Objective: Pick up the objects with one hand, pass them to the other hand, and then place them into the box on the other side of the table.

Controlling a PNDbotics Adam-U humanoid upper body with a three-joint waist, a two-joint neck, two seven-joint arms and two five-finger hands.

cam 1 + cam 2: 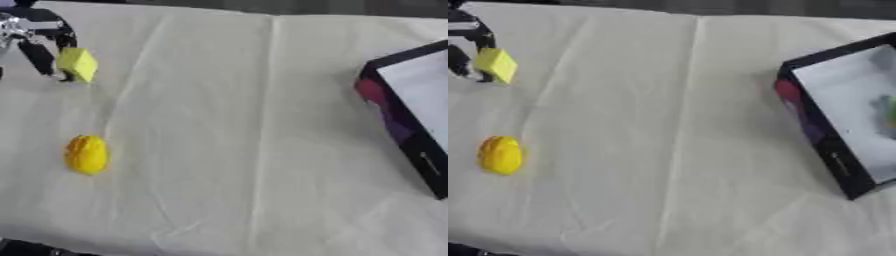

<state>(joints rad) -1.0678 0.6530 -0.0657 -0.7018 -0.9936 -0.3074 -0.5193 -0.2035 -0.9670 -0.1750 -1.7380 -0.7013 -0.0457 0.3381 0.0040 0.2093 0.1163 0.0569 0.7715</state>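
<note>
Clearly the biggest thing is the table covered with a creased cream-white cloth (227, 125), which fills nearly the whole view. On its right side lies the black cardboard box with a pale inside (833, 160), and in the right eye view a small greenish shape (888, 111) shows inside it, so I judge that at least one object is already delivered, though I cannot say what it is. Two objects are left on the far left side, well apart from the box. The yellow ribbed oval toy, shaped like a lemon (87, 154), lies alone on the cloth and nothing touches it. Above it, at the upper left corner, the robot's left hand (39, 42) has its dark fingers curled around the small yellow-green cube (78, 64), which sits tilted between them, just over the cloth. The passing to the other hand is not yet done, because the right hand shows in no view.
</note>
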